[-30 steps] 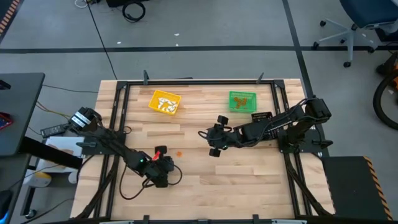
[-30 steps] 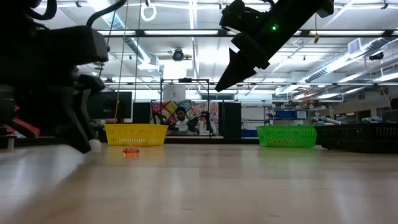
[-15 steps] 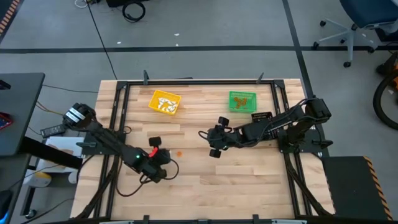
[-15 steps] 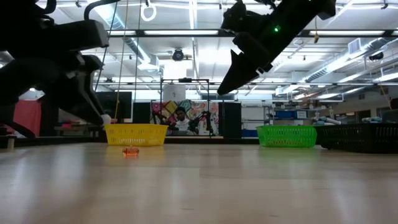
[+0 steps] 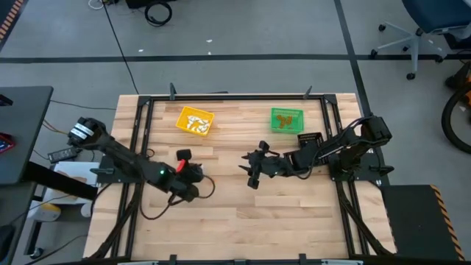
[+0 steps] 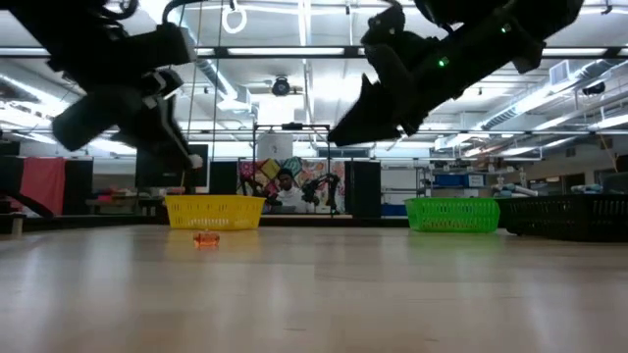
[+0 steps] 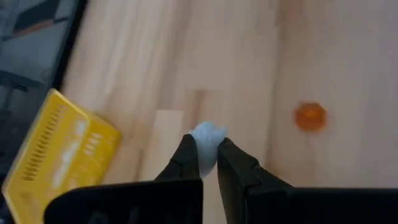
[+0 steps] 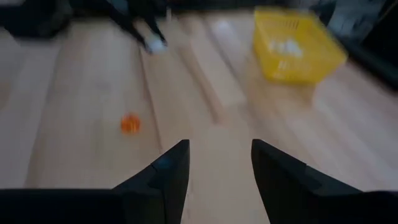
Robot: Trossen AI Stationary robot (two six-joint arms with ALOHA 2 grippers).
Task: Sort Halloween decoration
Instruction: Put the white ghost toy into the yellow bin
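My left gripper (image 7: 210,149) hangs above the table's left middle (image 5: 193,171), shut on a tiny white trinket (image 7: 208,134). A small orange trinket (image 7: 310,116) lies flat on the wood a little nearer and further right, also seen in the low view (image 6: 205,239) and the right wrist view (image 8: 129,123). My right gripper (image 8: 217,155) hovers open over the table's middle (image 5: 249,170), holding nothing and pointing toward the left arm. The yellow bin (image 5: 195,121) with white pieces stands at the far left. My left gripper pinches the white trinket's near part (image 7: 205,144) between its two fingertips (image 7: 189,148). The trinket's rounded end sticks out past the tips. The fingers slant downward toward the table's right side. The trinket is lifted clear of the wood.
A green bin (image 5: 286,119) with orange pieces stands at the far right, and a black bin (image 5: 310,138) sits just nearer beside it. Bare wood lies along the near half of the table (image 5: 280,221). A metal frame (image 5: 140,125) borders the table.
My left gripper has risen off the table with the white trinket between its tips and gone toward the far edge, tipping less steeply. My right gripper has sunk a little and tipped to a flatter angle, staying open.
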